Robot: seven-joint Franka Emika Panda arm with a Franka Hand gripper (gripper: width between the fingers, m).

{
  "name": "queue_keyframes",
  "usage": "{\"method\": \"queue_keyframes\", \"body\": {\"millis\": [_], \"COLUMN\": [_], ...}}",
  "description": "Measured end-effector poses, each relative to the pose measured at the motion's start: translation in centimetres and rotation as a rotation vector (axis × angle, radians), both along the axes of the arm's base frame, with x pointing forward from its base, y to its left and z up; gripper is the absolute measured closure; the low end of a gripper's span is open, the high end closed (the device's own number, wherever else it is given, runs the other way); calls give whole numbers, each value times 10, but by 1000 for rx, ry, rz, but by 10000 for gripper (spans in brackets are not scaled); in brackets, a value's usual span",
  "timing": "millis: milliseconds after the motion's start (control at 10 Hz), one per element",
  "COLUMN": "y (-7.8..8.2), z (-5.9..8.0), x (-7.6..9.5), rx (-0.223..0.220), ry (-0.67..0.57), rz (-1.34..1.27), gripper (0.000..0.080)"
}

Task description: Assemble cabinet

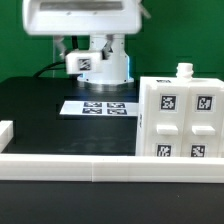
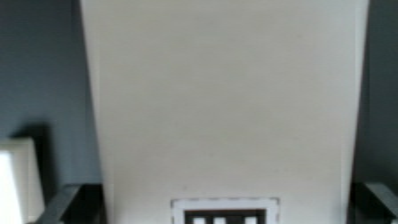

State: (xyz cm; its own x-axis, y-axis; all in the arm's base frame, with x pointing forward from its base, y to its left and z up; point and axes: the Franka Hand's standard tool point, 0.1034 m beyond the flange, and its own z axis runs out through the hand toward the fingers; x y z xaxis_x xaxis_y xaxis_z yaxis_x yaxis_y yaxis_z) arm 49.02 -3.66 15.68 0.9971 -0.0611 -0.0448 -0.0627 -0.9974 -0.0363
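- Cabinet body (image 1: 180, 118), exterior view: we see a boxy white plastic block standing on the black table (image 1: 40, 100) at the exterior view's right. Its front carries four black-and-white square tags, a stubby peg (image 1: 183, 70) rises from its top, and its right edge is cut off.
- Behind it and well apart, the gripper (image 1: 88, 68) hangs above the table with a smaller white panel (image 1: 85, 62) in it, one tag showing. The fingers are small, but we can make them out here on either side of the panel.
- The marker board (image 1: 100, 107), thin and flat, lies beneath the arm. A low white border rail (image 1: 70, 165) runs across the front.
- Wrist view: the panel (image 2: 214, 100) fills the picture as a tall, matte, blank white slab, its tag (image 2: 226, 213) partly cut off.
- Dark fingers (image 2: 64, 203) sit against both long edges, so we read the jaws as set wide and clamped on the panel.
- We cannot identify a blurred white shape (image 2: 16, 178) beside it.
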Motion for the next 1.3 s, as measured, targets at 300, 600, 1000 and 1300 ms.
{"method": "queue_keyframes", "body": {"millis": [300,600,1000,1300], "y": [53,63,63,83], "z": [17,17,14,9], "x": [76,121,118,112], "rx": [-22,-38,-39,-42], "ry": [15,32,38,55], "rz": [-96,-109,-110,-126], "gripper": [239,239,239,239]}}
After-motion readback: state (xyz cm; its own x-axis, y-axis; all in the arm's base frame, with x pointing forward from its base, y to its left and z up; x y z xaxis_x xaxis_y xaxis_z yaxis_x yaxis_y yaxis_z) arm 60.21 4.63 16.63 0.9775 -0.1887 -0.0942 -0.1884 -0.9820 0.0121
